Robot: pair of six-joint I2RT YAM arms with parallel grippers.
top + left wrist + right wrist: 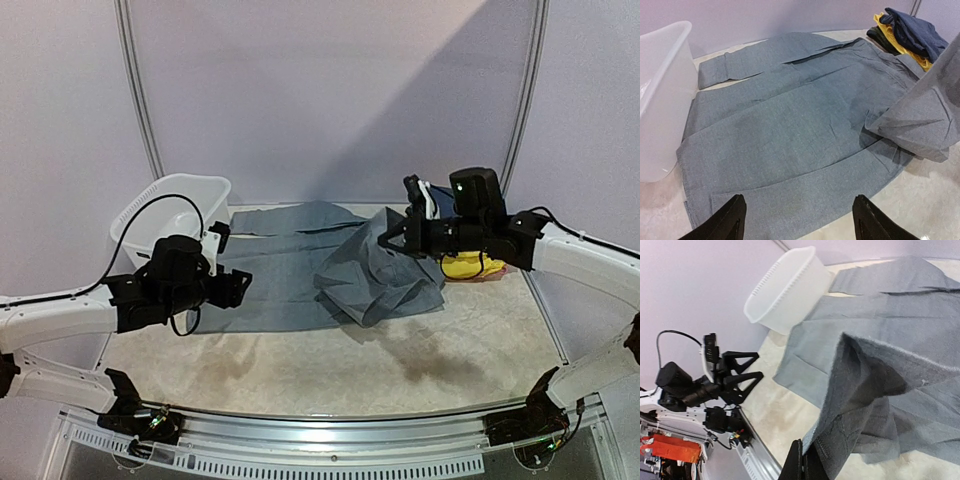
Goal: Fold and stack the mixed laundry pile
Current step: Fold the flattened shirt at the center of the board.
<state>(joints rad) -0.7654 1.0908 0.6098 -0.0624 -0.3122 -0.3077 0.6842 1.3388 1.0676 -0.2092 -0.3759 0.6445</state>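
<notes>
Black fingers [735,220] of the left gripper [799,210] frame the bottom of the left wrist view. They stand well apart and hold nothing, hovering over the near hem of the large grey woven garment [790,125].

Location of work: the grey garment lies spread mostly flat across the middle of the pale table [330,370], its left edge just beside the white plastic basin [170,205]. A small stack of yellow and navy clothes [907,40] lies at the far right, behind the right arm, already folded.

Right gripper [385,232]: jaws closed together on the right-hand edge of the grey garment. The right wrist view shows cloth pinched between the fingertips, with the fabric hanging from them in a raised, tented fold. The part under the fold sits rumpled on the table.

Step in hand, as judged: the first lengthwise fold of the grey garment, with its right side lifted for carrying over the flat portion.

Next move, as judged: release the pinched edge almost at once, from well above the table. The left gripper is placed to pin or take the near hem so the base layer does not drag.

Risk noted: the rumpled section may bunch beneath the fold.
</notes>
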